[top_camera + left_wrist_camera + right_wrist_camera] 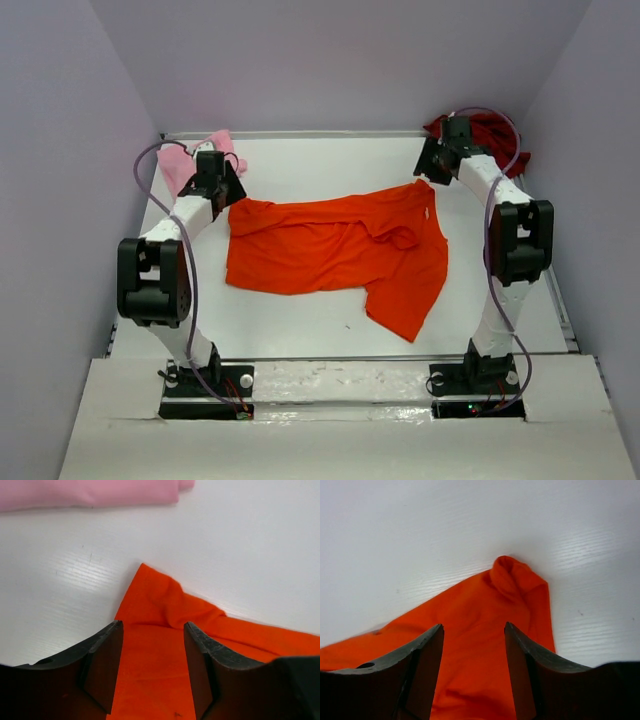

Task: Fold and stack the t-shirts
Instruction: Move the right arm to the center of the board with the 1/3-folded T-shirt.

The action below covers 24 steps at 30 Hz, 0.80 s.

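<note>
The orange t-shirt (335,250) lies spread, long axis left to right. At its far-left corner the left gripper (152,630) hovers, the right gripper (473,630) at its far-right corner, both jaws spread, equally near. Beyond it: pink t-shirt (180,160) left, dark red t-shirt (497,135) right.

The left hand (153,630) and the right hand (474,630) reach far forward, low, fingers parted.

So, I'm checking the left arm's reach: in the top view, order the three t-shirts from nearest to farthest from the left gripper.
1. orange t-shirt: its corner lies under the left gripper.
2. pink t-shirt: just beyond, at the far-left corner.
3. dark red t-shirt: opposite side, far-right corner.
</note>
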Motion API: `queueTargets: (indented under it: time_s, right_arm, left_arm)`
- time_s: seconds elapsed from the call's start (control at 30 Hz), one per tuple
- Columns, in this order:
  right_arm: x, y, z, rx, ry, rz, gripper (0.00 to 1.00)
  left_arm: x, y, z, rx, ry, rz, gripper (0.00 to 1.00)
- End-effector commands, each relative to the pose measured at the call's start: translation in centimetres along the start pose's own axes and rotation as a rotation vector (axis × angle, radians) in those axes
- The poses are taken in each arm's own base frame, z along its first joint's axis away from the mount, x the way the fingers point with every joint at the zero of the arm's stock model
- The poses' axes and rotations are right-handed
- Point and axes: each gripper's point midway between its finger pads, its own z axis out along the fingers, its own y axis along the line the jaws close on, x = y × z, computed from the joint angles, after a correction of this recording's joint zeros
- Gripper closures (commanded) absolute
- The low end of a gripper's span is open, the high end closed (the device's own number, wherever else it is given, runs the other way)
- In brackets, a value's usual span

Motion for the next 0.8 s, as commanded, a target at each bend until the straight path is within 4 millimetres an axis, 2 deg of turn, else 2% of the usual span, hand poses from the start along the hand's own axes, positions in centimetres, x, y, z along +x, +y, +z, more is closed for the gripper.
queueTargets:
  time_s: [0.0,0.07,0.1,0.2,0.27,0.3,0.37,0.4,0.43,0.47,0.5,0.53,0.57,0.63,0.67,0.77]
  right_arm:
    - [-1.8,4.0,-4.5,-0.144,-0.078,-0.013,0.43]
    - [-1.2,4.5,-5.0,-0.149,-0.075,-0.025,0.42]
    - [-0.1,4.9,-4.9,-0.152,-0.055,-0.038,0.43]
    - [1.3,5.6,-5.4,-0.171,-0.037,-0.052,0.42]
    - [2.7,5.4,-5.3,-0.162,-0.015,-0.061,0.43]
    - [2.6,5.3,-5.8,-0.160,-0.025,-0.062,0.43]
    - [4.2,5.6,-6.1,-0.168,-0.002,-0.067,0.43]
    - [4.2,6.1,-7.1,-0.185,-0.021,-0.065,0.43]
    - [5.4,5.3,-7.1,-0.170,-0.005,-0.058,0.43]
    - [6.1,5.6,-7.6,-0.180,-0.004,-0.063,0.43]
    - [6.0,6.2,-9.0,-0.201,-0.033,-0.063,0.44]
    - [6.3,5.8,-9.5,-0.199,-0.042,-0.062,0.44]
    - [8.1,5.1,-9.4,-0.184,-0.019,-0.067,0.44]
    - [8.8,5.9,-11.4,-0.217,-0.053,-0.087,0.44]
    - [10.3,5.6,-11.5,-0.220,-0.030,-0.098,0.44]
    - [11.9,5.8,-12.5,-0.236,-0.023,-0.113,0.44]
  left_arm:
    - [-3.1,-3.0,-3.6,0.108,-0.101,-0.020,0.39]
    - [-2.9,-3.5,-4.1,0.106,-0.099,-0.003,0.39]
    - [-2.5,-4.0,-4.6,0.111,-0.095,0.010,0.39]
    - [-2.0,-4.3,-5.1,0.102,-0.092,0.028,0.39]
    - [-1.4,-5.0,-5.6,0.129,-0.077,0.027,0.39]
    - [-1.1,-5.1,-5.6,0.144,-0.066,0.018,0.39]
    - [0.1,-5.3,-6.2,0.180,-0.049,-0.024,0.39]
    - [0.0,-5.5,-7.1,0.201,-0.060,-0.062,0.39]
    - [1.9,-5.1,-7.1,0.212,-0.026,-0.072,0.39]
    - [2.2,-5.0,-7.5,0.227,-0.031,-0.090,0.39]
    - [2.8,-4.8,-8.2,0.249,-0.046,-0.131,0.40]
    - [3.2,-4.7,-8.5,0.258,-0.053,-0.140,0.40]
    - [3.3,-5.1,-9.0,0.275,-0.069,-0.141,0.40]
    - [3.7,-4.9,-9.8,0.263,-0.095,-0.127,0.41]
    - [4.4,-5.8,-10.2,0.274,-0.097,-0.098,0.41]
    - [5.1,-6.2,-10.0,0.242,-0.108,-0.050,0.41]
